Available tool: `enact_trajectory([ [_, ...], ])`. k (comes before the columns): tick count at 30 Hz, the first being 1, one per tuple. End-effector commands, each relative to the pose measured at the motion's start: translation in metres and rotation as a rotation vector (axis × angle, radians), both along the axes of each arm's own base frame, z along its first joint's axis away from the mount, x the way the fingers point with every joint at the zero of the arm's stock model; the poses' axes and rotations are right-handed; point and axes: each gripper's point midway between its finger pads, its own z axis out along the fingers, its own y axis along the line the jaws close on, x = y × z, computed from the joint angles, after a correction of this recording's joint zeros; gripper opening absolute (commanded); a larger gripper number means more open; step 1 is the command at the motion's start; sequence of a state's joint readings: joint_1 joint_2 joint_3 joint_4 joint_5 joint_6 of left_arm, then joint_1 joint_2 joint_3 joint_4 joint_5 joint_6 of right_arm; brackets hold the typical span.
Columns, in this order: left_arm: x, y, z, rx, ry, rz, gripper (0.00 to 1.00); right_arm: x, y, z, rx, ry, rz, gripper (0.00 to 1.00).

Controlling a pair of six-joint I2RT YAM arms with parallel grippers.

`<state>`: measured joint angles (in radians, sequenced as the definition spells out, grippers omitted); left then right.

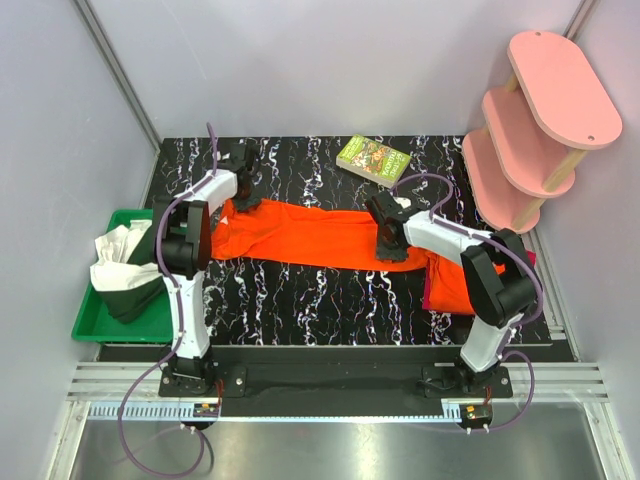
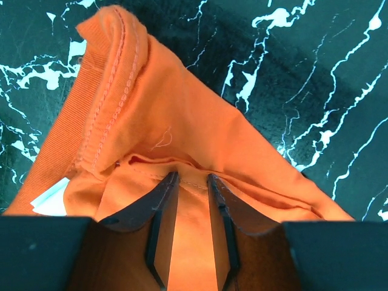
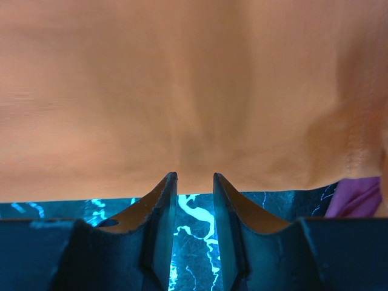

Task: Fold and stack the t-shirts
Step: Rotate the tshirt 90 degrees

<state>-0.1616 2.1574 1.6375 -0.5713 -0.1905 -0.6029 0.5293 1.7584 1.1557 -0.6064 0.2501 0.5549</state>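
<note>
1. Orange t-shirt [image 1: 310, 235] lay stretched in a long band across the middle of the black marbled table [image 1: 300, 300], running from the left gripper to the right gripper.
2. The left gripper [image 1: 233, 200] stood at the band's left end. In the left wrist view its fingers [image 2: 162, 200] were parted over the orange t-shirt, with cloth filling the narrow gap between them.
3. Just beyond those fingers the ribbed collar [image 2: 100, 91] rose in a bunched peak above the table, and a white label [image 2: 51, 197] showed inside it.
4. The right gripper [image 1: 390, 250] sat on the band's right end, at its near edge.
5. In the right wrist view its fingers [image 3: 160, 200] stood a little apart, and their tips reached the cloth's edge. Bare table showed between them lower down. I could not tell whether they pinched the cloth.
6. More orange cloth [image 1: 450, 285] lay under the right arm near the table's right edge. Whether it was joined to the band could not be told.
7. A strip of magenta cloth [image 1: 530, 262] peeked out just beside that orange cloth.
8. A green tray [image 1: 95, 325] sat off the table's left edge, holding white and dark green cloth.
9. A book [image 1: 373, 160] lay at the far side of the table, apart from the shirt.
10. A pink shelf [image 1: 545, 110] stood at the far right.
</note>
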Motion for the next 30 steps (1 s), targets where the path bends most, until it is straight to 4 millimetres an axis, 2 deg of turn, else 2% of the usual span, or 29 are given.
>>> enact_trajectory([
  [1, 0.007, -0.005, 0.004, -0.033, -0.005, -0.01, 0.32, -0.005, -0.003, -0.011, -0.008, 0.032, -0.043, 0.38],
  [5, 0.005, -0.006, 0.003, -0.037, 0.0, -0.012, 0.32, -0.007, -0.006, -0.027, -0.031, 0.073, -0.055, 0.37],
  [13, -0.004, -0.003, -0.003, -0.017, 0.025, -0.022, 0.32, -0.003, -0.007, -0.043, -0.037, 0.105, -0.08, 0.37],
  [16, -0.003, 0.0, -0.003, 0.004, 0.025, -0.027, 0.3, -0.02, 0.001, -0.059, 0.001, 0.195, -0.068, 0.36],
  [17, -0.002, 0.001, -0.002, 0.013, 0.023, -0.034, 0.22, -0.025, 0.004, -0.062, 0.017, 0.216, -0.069, 0.32],
  [19, -0.001, 0.003, -0.002, 0.026, 0.027, -0.034, 0.12, -0.037, 0.007, -0.065, 0.047, 0.241, -0.067, 0.21],
  [20, 0.0, 0.003, -0.001, 0.026, 0.027, -0.034, 0.02, -0.039, 0.007, -0.065, 0.047, 0.242, -0.067, 0.14],
  [21, -0.001, 0.003, -0.003, 0.027, 0.033, -0.034, 0.0, -0.041, 0.006, -0.065, 0.047, 0.241, -0.067, 0.11],
  [23, -0.001, 0.003, -0.004, 0.026, 0.035, -0.028, 0.0, -0.046, 0.002, -0.069, 0.035, 0.252, -0.066, 0.01],
  [24, -0.002, 0.003, -0.005, 0.027, 0.038, -0.03, 0.0, -0.047, 0.002, -0.069, 0.033, 0.255, -0.065, 0.0],
  [30, 0.0, 0.008, -0.007, 0.058, 0.047, -0.03, 0.0, -0.055, 0.007, -0.069, 0.066, 0.29, -0.058, 0.0],
])
